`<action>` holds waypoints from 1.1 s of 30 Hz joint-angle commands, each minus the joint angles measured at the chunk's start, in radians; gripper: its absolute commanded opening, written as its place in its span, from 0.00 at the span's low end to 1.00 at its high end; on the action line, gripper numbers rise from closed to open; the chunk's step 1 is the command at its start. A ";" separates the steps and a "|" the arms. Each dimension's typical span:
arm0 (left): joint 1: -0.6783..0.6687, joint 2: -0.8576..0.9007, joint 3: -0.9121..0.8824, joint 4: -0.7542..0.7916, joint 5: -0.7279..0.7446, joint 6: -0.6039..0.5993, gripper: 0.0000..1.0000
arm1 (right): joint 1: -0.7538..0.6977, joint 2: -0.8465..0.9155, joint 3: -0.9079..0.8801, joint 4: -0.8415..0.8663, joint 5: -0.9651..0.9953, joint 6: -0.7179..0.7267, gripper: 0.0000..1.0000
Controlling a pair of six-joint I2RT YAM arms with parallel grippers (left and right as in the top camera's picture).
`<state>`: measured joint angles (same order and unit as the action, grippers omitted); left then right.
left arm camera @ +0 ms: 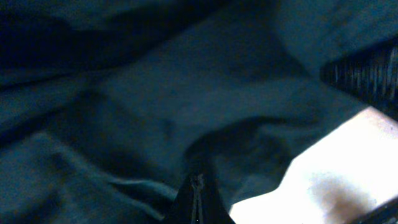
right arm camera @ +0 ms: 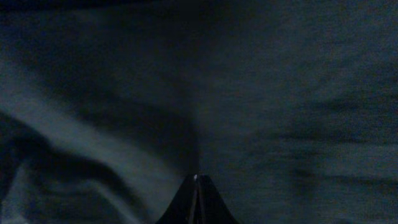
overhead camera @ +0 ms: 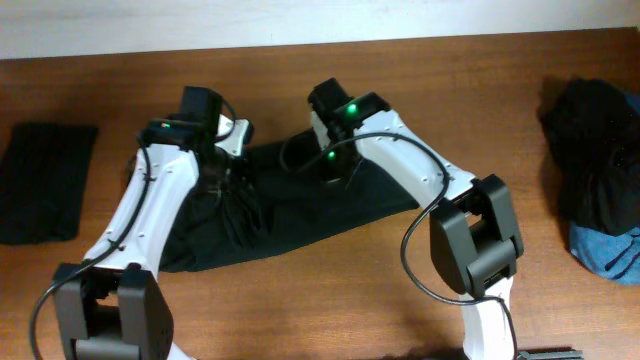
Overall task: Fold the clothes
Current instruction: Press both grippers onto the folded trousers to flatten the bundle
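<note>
A black garment (overhead camera: pixel 300 215), one of the clothes, lies spread across the middle of the wooden table (overhead camera: pixel 330 300). My left gripper (overhead camera: pixel 228 172) is raised over its left part, where the fabric bunches into folds. In the left wrist view this gripper (left arm camera: pixel 197 184) is shut, and creases in the dark cloth (left arm camera: pixel 155 106) run in to its tips. My right gripper (overhead camera: pixel 333 170) sits on the garment's upper edge. In the right wrist view it (right arm camera: pixel 196 180) is shut on the cloth (right arm camera: pixel 298 93), with a crease rising from its tips.
A folded black piece (overhead camera: pixel 45 180) lies at the table's left edge. At the far right is a heap of black fabric (overhead camera: pixel 595 140) over a blue piece (overhead camera: pixel 610 250). The two arms stand close together over the garment.
</note>
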<state>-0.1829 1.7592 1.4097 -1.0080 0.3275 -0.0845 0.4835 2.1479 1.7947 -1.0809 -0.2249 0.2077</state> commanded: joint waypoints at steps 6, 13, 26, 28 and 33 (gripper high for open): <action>-0.053 -0.007 -0.107 0.082 -0.038 -0.017 0.00 | -0.008 0.004 -0.072 0.031 0.019 0.007 0.04; -0.052 0.005 -0.211 0.137 -0.113 -0.026 0.00 | -0.035 0.004 -0.101 0.053 0.019 0.007 0.04; -0.029 0.112 -0.269 0.167 -0.273 -0.043 0.04 | -0.126 0.005 -0.113 0.034 0.055 -0.039 0.04; -0.025 0.127 -0.269 0.171 -0.275 -0.043 0.04 | -0.135 0.005 -0.127 0.037 0.085 -0.039 0.04; -0.012 0.143 -0.269 0.174 -0.310 -0.042 0.04 | -0.166 0.005 -0.204 0.095 0.106 -0.046 0.04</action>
<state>-0.2169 1.8610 1.1595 -0.8288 0.1074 -0.1181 0.3443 2.1475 1.6356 -0.9966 -0.1688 0.1753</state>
